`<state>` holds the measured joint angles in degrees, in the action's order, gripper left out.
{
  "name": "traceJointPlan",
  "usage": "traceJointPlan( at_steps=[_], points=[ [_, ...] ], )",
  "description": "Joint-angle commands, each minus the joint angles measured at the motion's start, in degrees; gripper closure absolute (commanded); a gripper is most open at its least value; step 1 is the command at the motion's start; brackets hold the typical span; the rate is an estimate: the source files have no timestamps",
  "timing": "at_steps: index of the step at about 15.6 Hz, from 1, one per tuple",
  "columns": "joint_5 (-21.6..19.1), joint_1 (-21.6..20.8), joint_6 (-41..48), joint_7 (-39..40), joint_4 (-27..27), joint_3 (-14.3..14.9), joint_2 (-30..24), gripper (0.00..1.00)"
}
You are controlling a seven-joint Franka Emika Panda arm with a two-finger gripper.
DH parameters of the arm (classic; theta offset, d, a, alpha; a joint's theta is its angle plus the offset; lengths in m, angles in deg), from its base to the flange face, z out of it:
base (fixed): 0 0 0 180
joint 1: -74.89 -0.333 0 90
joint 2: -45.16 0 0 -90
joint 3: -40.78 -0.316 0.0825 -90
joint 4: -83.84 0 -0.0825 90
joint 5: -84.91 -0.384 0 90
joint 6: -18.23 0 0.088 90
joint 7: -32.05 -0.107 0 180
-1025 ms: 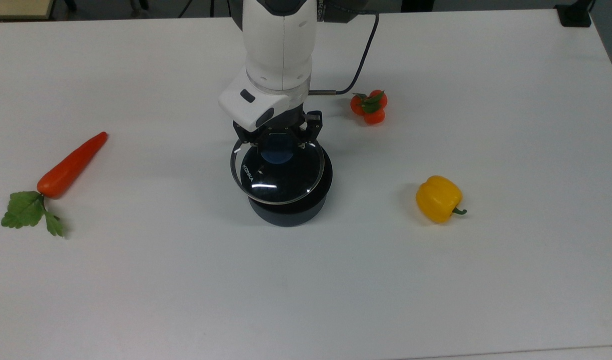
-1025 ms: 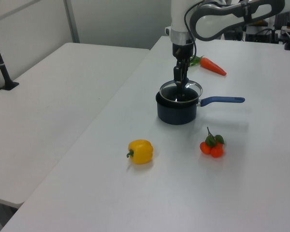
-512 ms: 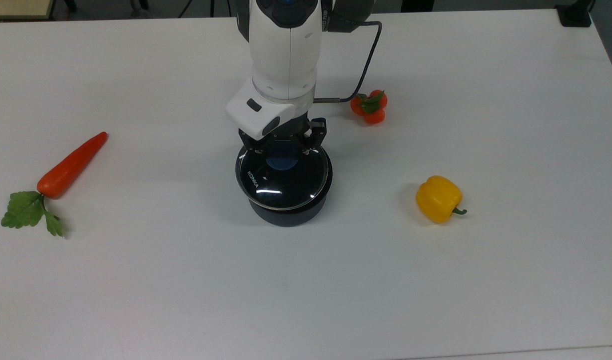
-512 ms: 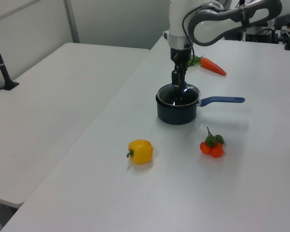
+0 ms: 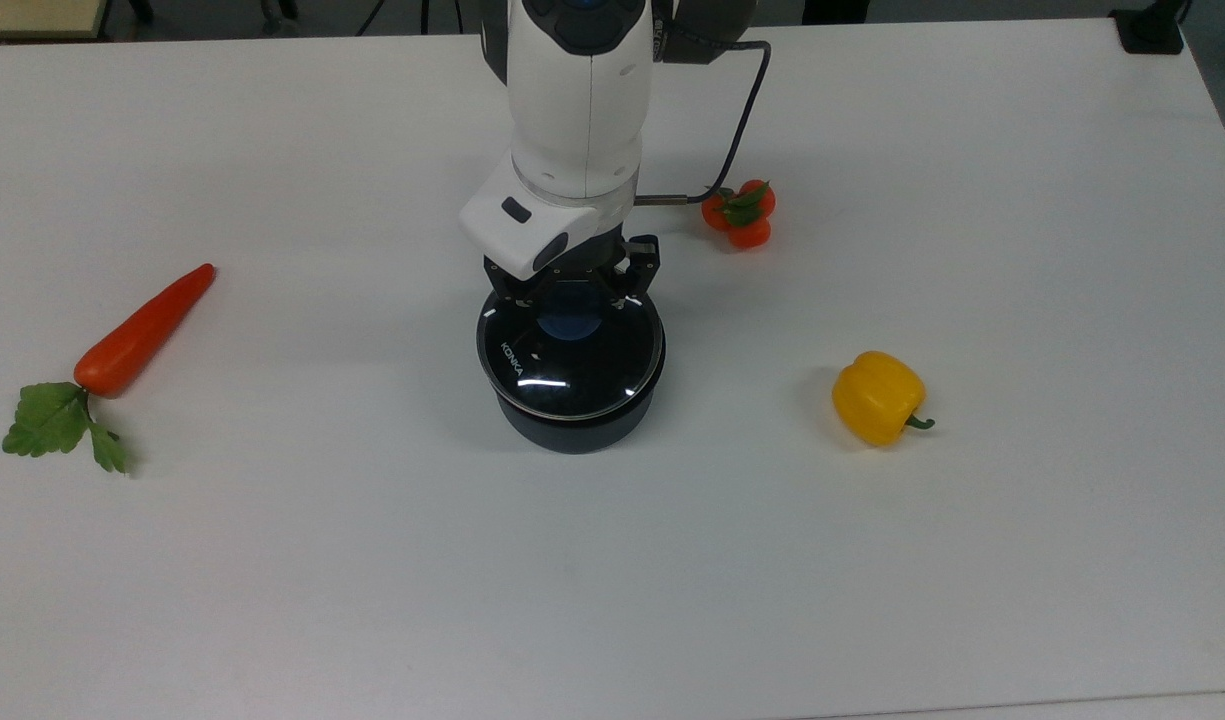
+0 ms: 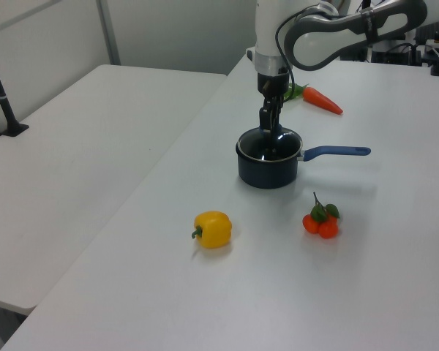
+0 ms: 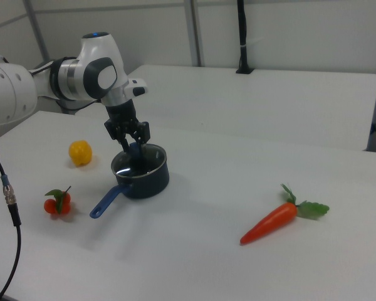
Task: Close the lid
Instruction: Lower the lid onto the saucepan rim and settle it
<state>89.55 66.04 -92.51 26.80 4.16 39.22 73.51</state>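
The clear glass lid (image 5: 572,365) with its metal rim and white KONKA print lies flat on the dark pan (image 5: 572,432), rim on rim. The gripper (image 5: 570,300) points straight down over the back half of the lid, its fingers on either side of the blue knob (image 5: 569,322) and shut on it. In the left view the gripper (image 6: 271,130) stands on the lid (image 6: 272,143), and the pan's blue handle (image 6: 336,152) points to the left view's right. In the right view the gripper (image 7: 133,147) straddles the knob above the pan (image 7: 151,182).
On the white table (image 5: 612,580), a carrot (image 5: 142,330) with green leaves lies at the top view's left. A yellow pepper (image 5: 877,397) sits at the top view's right. A cluster of small tomatoes (image 5: 739,213) is behind it, near the arm's cable.
The lid, tilted and raised a second ago, has come down level onto the pan. The gripper shifted slightly to the top view's right with it.
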Motion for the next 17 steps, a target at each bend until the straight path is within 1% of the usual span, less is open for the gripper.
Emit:
traceJointPlan(
  at_steps=[1, 14, 16, 17],
  points=[
    [0.72, -0.82, -0.44, -1.35, 1.03, 0.41, 0.38, 0.56],
    [0.72, -0.91, -2.02, -1.61, 0.67, 0.41, 0.47, 0.56],
    [0.63, -0.91, -1.85, -1.61, 0.67, 0.41, 0.38, 0.54],
    [0.72, -0.91, -1.67, -1.61, 0.67, 0.32, 0.38, 0.51]
  ],
)
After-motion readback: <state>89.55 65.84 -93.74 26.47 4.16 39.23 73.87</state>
